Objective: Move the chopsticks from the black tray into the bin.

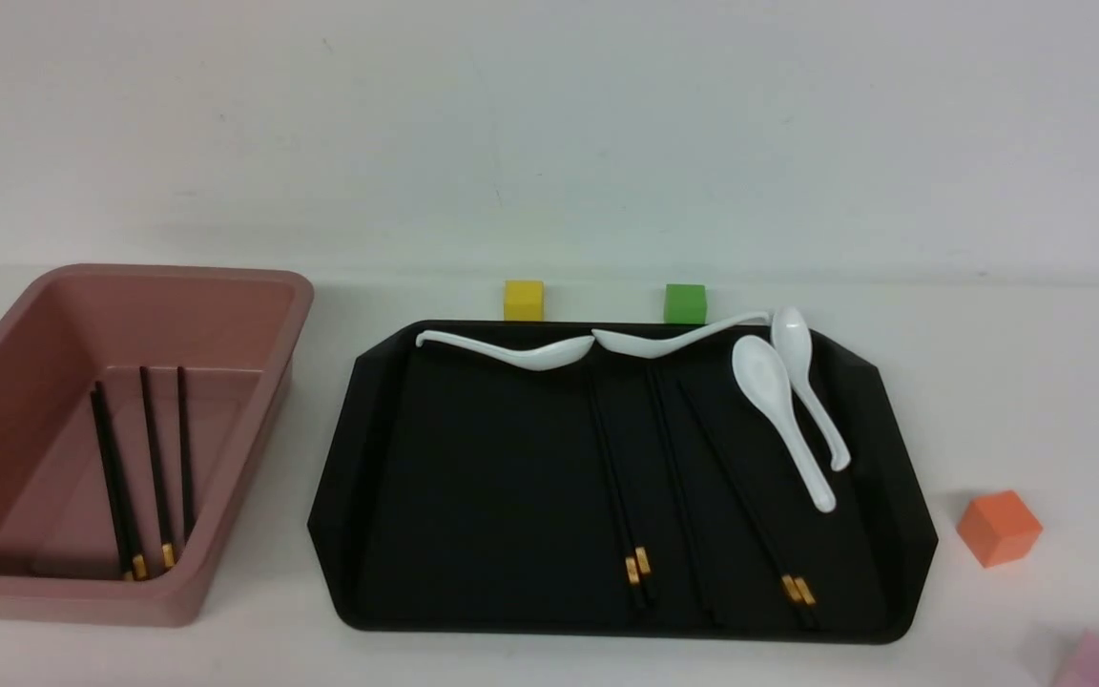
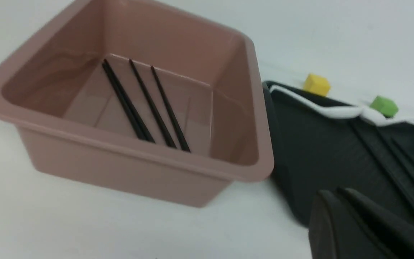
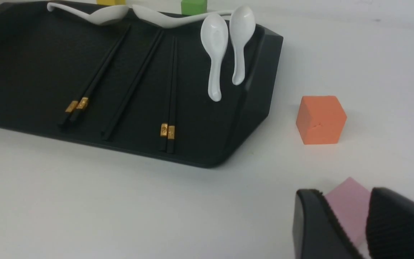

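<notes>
The black tray lies in the middle of the table with several chopsticks on it: a pair, a single stick and another pair, gold bands towards me. The pink bin stands left of the tray and holds several chopsticks lying on its floor. My left gripper is shut and empty, in the air short of the bin and the tray. My right gripper is open and empty, low over the table right of the tray. Neither gripper shows in the front view.
Several white spoons lie along the tray's far edge and right side. A yellow cube and a green cube sit behind the tray. An orange cube and a pink cube lie right of it; the pink cube shows between my right fingers.
</notes>
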Tool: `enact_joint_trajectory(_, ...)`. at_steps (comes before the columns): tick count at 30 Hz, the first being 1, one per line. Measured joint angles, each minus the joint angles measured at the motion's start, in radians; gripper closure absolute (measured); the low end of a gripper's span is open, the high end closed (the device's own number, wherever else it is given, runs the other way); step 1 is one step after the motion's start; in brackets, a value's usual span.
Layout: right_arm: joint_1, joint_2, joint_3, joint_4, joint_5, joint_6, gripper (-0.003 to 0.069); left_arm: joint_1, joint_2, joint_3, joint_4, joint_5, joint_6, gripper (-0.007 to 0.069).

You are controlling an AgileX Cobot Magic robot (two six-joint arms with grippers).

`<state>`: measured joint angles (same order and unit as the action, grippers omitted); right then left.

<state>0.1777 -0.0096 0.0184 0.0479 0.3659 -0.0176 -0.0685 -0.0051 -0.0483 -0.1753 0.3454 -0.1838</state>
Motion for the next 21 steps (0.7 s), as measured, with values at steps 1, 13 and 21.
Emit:
enact_joint_trajectory(1,0.000,0.000,0.000,0.001,0.000,0.000,0.0419,-0.008,-0.002,0.005,0.007,-0.002,-0.003,0.0634)
enact_joint_trajectory(13,0.000,0.000,0.000,0.000,0.000,0.000,0.0419,-0.085,-0.006,0.077,0.059,0.028,-0.014,0.0626)
enact_joint_trajectory(21,0.000,0.000,0.000,0.000,0.000,0.000,0.0419,-0.085,-0.006,0.078,0.060,0.034,-0.014,0.0617)
